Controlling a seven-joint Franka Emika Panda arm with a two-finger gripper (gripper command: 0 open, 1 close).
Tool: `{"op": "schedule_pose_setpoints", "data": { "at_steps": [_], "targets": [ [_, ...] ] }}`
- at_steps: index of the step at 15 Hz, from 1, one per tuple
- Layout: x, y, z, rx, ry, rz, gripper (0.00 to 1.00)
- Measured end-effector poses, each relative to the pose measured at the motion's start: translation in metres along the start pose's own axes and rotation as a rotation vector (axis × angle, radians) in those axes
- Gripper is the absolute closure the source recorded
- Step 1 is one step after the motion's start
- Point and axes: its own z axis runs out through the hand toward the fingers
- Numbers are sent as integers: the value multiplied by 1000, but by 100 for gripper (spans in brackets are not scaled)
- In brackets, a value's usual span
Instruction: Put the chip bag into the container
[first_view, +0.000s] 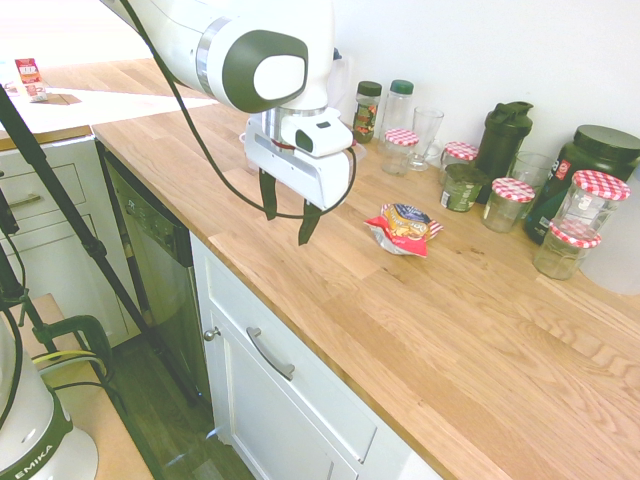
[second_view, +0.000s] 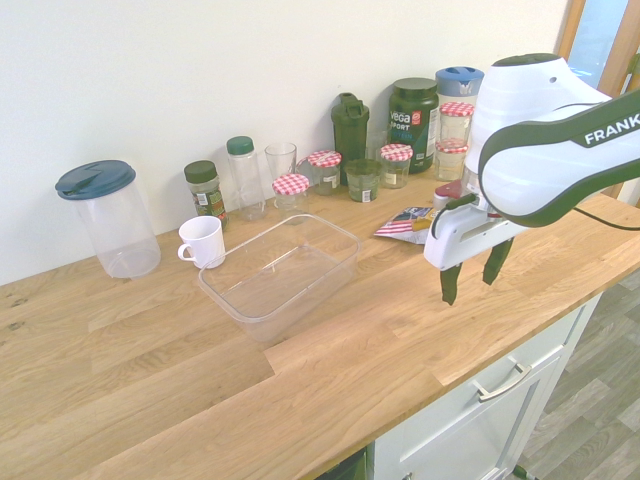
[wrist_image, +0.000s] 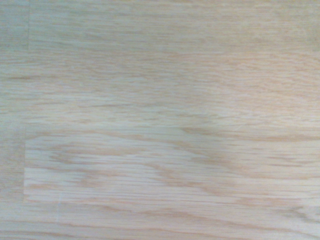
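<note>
on the wooden counter (first_view: 440, 320), my gripper's fingers (first_view: 290, 212) stand wide and empty; the chip bag (first_view: 403, 230) lies beyond them, ungrasped, outside the container (second_view: 262, 325). grasp, carry and release all remain.

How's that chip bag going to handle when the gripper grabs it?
The chip bag will probably crumple rather than hold shape, since its wrapper looks wrinkled. It's likely light, being a small snack packet. Its shiny surface might slip a little between the gripper's fingers.
</note>
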Motion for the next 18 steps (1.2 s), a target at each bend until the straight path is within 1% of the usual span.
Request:
{"op": "schedule_pose_setpoints", "data": {
  "at_steps": [2, 4, 9, 11, 13, 15, 18],
  "targets": [
    [1, 1, 0, -2, 2, -4, 0],
    [10, -1, -11, -14, 34, -13, 0],
    [60, 1, -72, -70, 152, 17, 0],
    [72, -18, -82, -98, 203, 19, 0],
    [75, -52, -82, -126, 228, 4, 0],
    [81, -80, -74, -168, 247, -9, 0],
    [90, -105, -58, -224, 263, -27, 0]
  ]
}}
